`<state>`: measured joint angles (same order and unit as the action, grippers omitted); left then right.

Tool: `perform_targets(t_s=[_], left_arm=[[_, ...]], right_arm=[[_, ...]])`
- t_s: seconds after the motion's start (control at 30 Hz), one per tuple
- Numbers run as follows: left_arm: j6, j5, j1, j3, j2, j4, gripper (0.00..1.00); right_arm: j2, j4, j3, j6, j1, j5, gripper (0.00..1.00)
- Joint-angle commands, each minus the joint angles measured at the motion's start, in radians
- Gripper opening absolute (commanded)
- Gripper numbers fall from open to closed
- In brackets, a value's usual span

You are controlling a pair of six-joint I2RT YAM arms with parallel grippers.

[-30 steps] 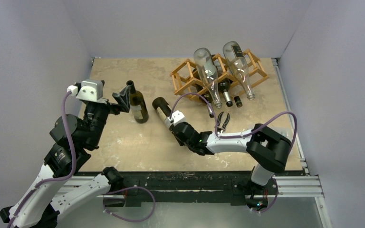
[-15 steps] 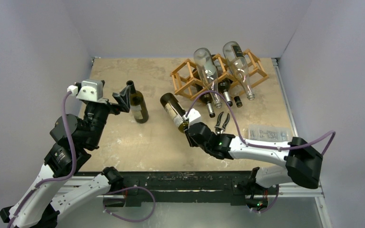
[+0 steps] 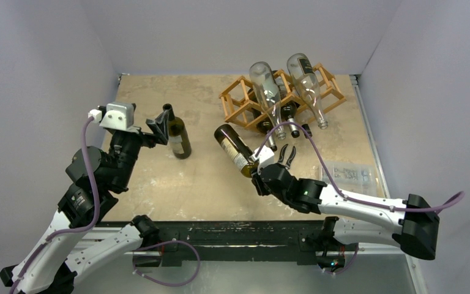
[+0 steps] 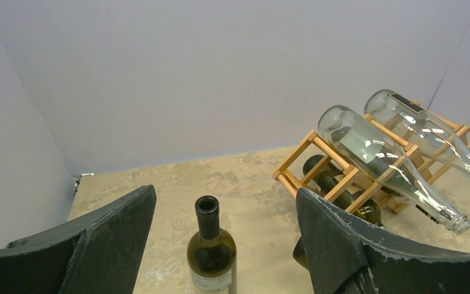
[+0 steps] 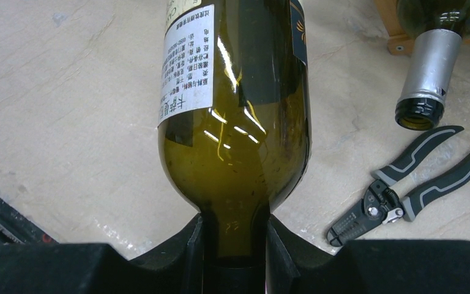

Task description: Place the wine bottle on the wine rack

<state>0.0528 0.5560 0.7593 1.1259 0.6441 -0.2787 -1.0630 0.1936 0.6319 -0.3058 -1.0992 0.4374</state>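
My right gripper (image 3: 258,167) is shut on the neck of a dark green wine bottle (image 3: 235,149) with a white label, held tilted above the table, base toward the far left; the wrist view shows the neck (image 5: 234,229) clamped between both fingers. The light-brown wooden wine rack (image 3: 281,96) stands at the back right with two clear bottles (image 3: 268,92) on top and dark bottles in its cells. A second green bottle (image 3: 177,136) stands upright at the left (image 4: 211,254). My left gripper (image 3: 161,127) is open, its fingers above and short of that bottle, not touching.
Black-and-grey pliers (image 3: 288,157) lie on the table in front of the rack, also in the right wrist view (image 5: 404,190). A clear plastic compartment box (image 3: 350,174) sits near the right edge. Grey walls close in the table on three sides.
My right arm has carried the dark green bottle to the right, toward the rack, and drawn in. The plastic box came into view. The left arm has not moved.
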Motion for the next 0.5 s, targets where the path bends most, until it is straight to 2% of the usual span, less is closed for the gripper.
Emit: perform_targets(t_s=[0.0,0.23,0.47], left_arm=[[0.0,0.004,-0.007,0.025,0.014,0.019,0.84],[-0.01,-0.011,-0.006,0.028,0.032,0.017,0.84],[-0.013,-0.011,-0.007,0.028,0.038,0.015,0.84]], right_arm=[[0.114,-0.09,0.004,0.007,0.001,0.008,0.0],[0.2,-0.015,0.011,-0.042,0.001,0.02,0.0],[0.213,0.09,0.05,-0.13,0.001,0.039,0.0]])
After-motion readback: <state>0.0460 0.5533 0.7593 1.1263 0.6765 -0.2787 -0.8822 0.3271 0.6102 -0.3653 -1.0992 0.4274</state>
